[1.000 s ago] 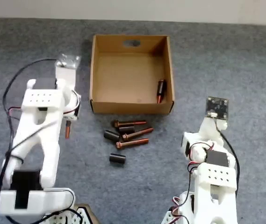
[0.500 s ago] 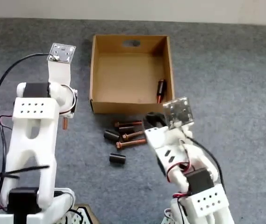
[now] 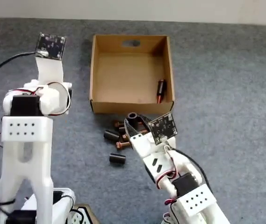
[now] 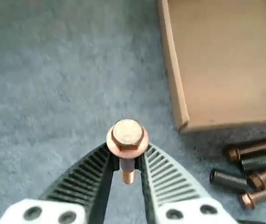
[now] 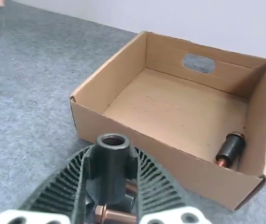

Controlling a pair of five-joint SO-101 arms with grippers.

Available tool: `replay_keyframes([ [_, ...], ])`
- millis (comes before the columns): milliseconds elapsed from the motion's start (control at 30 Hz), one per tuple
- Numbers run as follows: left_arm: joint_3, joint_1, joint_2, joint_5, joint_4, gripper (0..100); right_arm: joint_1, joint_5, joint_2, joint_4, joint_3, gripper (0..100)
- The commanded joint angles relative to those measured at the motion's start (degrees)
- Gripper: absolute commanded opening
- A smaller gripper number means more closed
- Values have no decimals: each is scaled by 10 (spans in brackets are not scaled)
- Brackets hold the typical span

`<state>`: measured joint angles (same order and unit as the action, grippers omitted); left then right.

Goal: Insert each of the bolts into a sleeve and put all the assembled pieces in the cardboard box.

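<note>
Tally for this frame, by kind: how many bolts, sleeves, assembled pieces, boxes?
Bolts: 4 (three lying loose, one in left pincer)
Sleeves: 4 (three lying loose, one in right pincer)
Cardboard box: 1
Assembled piece: 1, inside it
Total: 10

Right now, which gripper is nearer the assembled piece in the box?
Right. The right gripper, shut on a sleeve, is just outside the box wall by the assembled piece. The left gripper, holding a bolt, is off the box's opposite side.
</note>
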<state>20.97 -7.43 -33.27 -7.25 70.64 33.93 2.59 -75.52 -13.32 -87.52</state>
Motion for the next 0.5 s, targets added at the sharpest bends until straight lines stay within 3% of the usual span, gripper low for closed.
replay_keyframes([
  [0, -15, 29, -44, -1, -19, 7, 6, -6, -8, 14, 5, 5],
  [233, -15, 153, -75, 6, -19, 8, 3, -6, -7, 14, 2, 5],
  [467, -15, 175, -126, 274, -25, 8, 3, -6, -11, 17, -15, 5],
])
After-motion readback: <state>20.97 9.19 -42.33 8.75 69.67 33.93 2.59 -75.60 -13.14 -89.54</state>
